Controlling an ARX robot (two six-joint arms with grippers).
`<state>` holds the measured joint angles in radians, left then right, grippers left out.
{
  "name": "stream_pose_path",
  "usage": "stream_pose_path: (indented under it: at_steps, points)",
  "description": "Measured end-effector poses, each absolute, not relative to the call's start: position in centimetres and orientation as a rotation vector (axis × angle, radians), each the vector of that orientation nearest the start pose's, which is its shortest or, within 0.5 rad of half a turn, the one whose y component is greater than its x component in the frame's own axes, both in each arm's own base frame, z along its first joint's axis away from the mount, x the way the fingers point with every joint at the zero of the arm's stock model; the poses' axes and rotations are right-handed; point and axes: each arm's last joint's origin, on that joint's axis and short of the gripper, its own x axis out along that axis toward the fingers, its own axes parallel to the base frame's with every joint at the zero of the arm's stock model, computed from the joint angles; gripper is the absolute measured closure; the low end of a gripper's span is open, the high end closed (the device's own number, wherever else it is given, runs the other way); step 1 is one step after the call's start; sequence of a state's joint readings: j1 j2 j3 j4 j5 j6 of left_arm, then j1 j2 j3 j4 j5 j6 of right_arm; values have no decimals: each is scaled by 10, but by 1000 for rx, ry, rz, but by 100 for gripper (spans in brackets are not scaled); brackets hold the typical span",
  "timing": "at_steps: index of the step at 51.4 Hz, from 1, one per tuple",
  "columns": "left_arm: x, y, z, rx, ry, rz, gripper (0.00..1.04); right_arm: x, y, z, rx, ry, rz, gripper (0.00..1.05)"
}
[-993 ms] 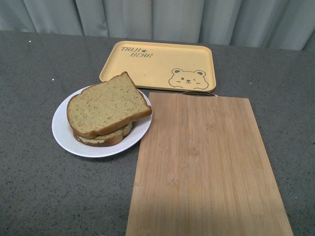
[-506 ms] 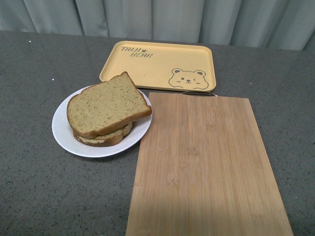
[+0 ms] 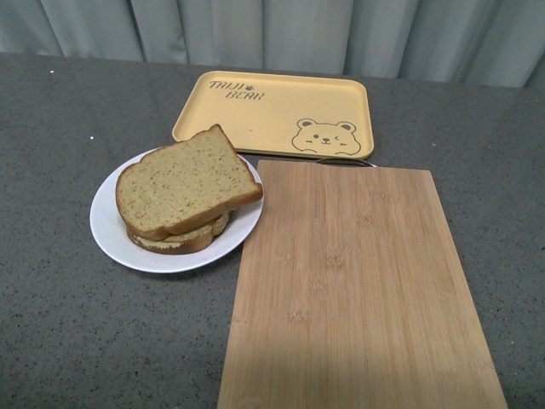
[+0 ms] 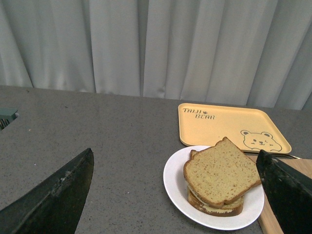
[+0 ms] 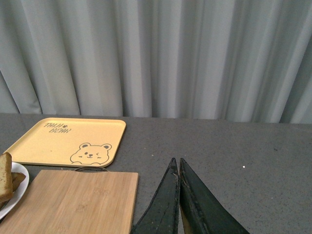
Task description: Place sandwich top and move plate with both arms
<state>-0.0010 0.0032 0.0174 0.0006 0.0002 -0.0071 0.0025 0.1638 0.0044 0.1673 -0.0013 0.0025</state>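
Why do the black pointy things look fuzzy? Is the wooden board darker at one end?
Left wrist view: the left gripper sits near the lens, so its fingers blur; the sandwich top looks sharp. Front view: a soft shadow dims the cutting board at its near end.

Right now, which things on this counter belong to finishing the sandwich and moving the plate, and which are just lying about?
For the job:
sandwich top, lying on the stacked slices
plate under the sandwich
left gripper, open
right gripper, shut

Lying about, not named in the task:
yellow bear tray
bamboo cutting board
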Motion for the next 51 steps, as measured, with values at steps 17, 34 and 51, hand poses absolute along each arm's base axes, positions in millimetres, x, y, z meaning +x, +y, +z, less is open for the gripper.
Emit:
stream_pose_path:
  at_steps: [17, 34, 51]
  points:
    - [97, 0, 169, -7, -15, -1, 7, 98, 0, 165, 1, -2, 5, 102]
    - [97, 0, 169, -7, -15, -1, 7, 98, 0, 165, 1, -2, 5, 42]
    - [108, -1, 163, -197, 263, 217, 7, 98, 0, 165, 1, -2, 4, 9]
